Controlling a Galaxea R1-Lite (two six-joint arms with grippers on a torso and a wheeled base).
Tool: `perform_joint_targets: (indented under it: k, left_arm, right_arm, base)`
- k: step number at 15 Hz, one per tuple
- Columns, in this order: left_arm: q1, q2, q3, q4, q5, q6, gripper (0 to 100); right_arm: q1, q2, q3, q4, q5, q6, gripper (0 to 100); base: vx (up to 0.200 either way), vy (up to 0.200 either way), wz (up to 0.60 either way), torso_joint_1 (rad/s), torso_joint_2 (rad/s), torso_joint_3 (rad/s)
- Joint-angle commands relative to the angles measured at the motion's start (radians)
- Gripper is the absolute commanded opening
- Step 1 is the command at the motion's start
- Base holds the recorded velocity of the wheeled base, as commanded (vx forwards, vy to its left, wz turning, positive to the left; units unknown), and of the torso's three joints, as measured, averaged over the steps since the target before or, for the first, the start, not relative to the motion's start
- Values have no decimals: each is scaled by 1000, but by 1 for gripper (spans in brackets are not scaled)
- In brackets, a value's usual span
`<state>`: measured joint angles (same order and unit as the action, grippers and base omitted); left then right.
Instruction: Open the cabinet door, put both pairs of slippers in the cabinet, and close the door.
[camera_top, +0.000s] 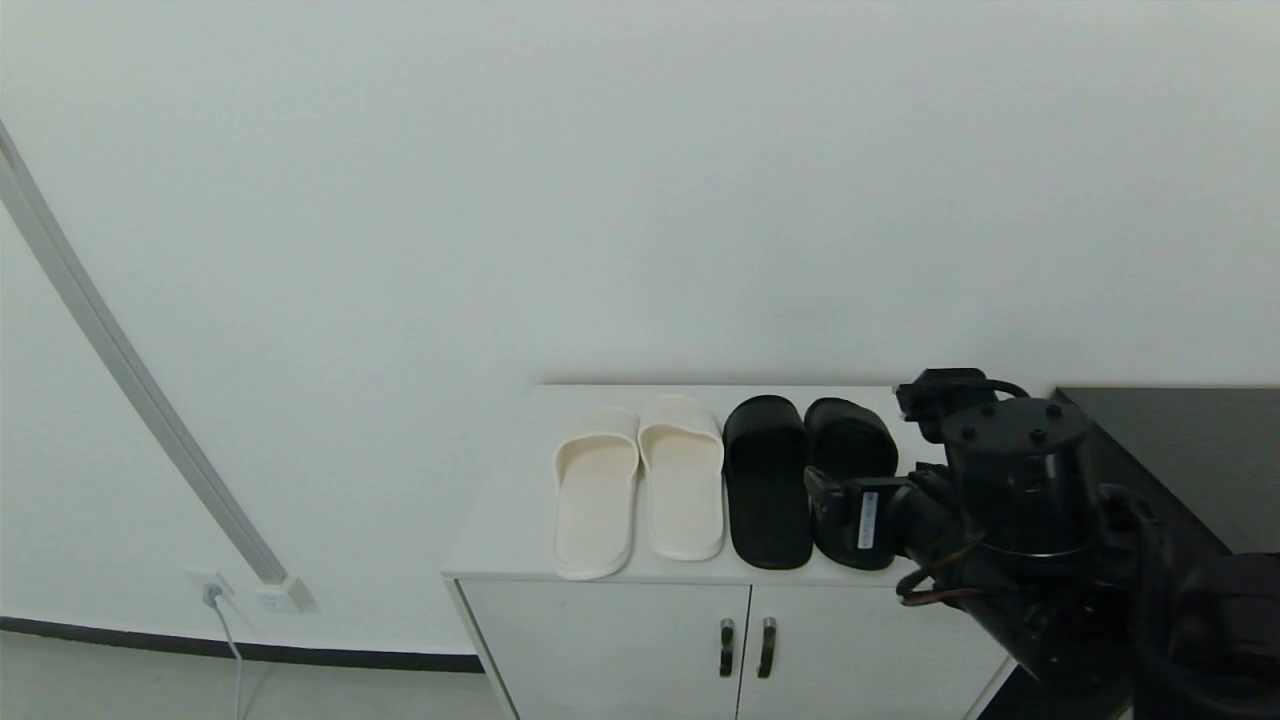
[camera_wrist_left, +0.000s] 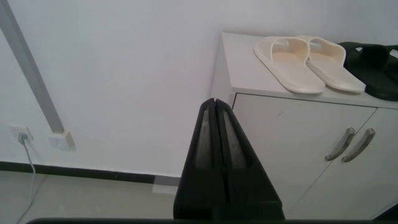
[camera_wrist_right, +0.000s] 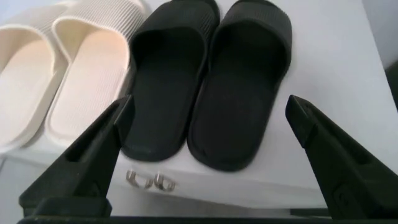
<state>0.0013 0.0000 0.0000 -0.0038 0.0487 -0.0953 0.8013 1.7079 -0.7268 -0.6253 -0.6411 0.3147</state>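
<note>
cabinet (camera_top: 600, 640) stands nearest, white, both doors shut with the two dark handles (camera_top: 727, 647) side by side at the middle seam, so its inside can't be seen. nothing is in it as far as anyone can tell; both pairs lie on its top. the left gripper (camera_wrist_left: 215, 106) is held off the cabinet's left side, a little above the height of its top, its fingers pressed flat together on nothing. the right gripper (camera_wrist_right: 209, 106) is held over the front edge of the top, above the heels of the black slippers (camera_top: 800, 480), its fingers spread wide and holding nothing; i can't tell whether it touches them. the four lie in one row, toes to the wall. the cream slippers (camera_top: 640, 490) are on the left, with ribbed straps, the leftmost one's heel right at the front edge. the black pair is just beside them, matte and smooth. behind is a plain white wall with a slanting cable duct (camera_top: 120, 360) ending at a socket (camera_top: 205, 585).
</note>
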Motion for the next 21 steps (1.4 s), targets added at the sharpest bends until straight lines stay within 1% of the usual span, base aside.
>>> perform_joint_targets:
  k: [1, 3, 7, 9, 15, 19, 21]
  left_arm:
    - [0, 2, 0, -1, 0, -1, 0]
    - [0, 2, 0, -1, 0, 0, 0]
    - [0, 2, 0, -1, 0, 0, 0]
    - [0, 2, 0, -1, 0, -1, 0]
    - [0, 2, 0, -1, 0, -1, 0]
    - [0, 2, 0, -1, 2, -1, 0]
    - [0, 2, 0, -1, 2, -1, 0]
  right_arm:
    - [3, 130, -62, -28, -49, 0, 100]
    - [-4, 203, -112, -59, -60, 0, 100]
    - [-40, 315, -240, -63, -63, 1, 100]
    - [-66, 380, -293, -63, -97, 9, 100]
    - [-126, 435, -345, -60, -112, 7, 100]
    - [-139, 487, -428, -60, -109, -3, 100]
    - [-142, 496, -436, -60, -109, -3, 100]
  base:
    - [0, 0, 0, 0, 0, 0]
    - [0, 0, 0, 0, 0, 0]
    - [0, 0, 0, 0, 0, 0]
    - [0, 0, 0, 0, 0, 0]
    - [0, 0, 0, 0, 0, 0]
    - [0, 0, 0, 0, 0, 0]
    - [0, 0, 0, 0, 0, 0]
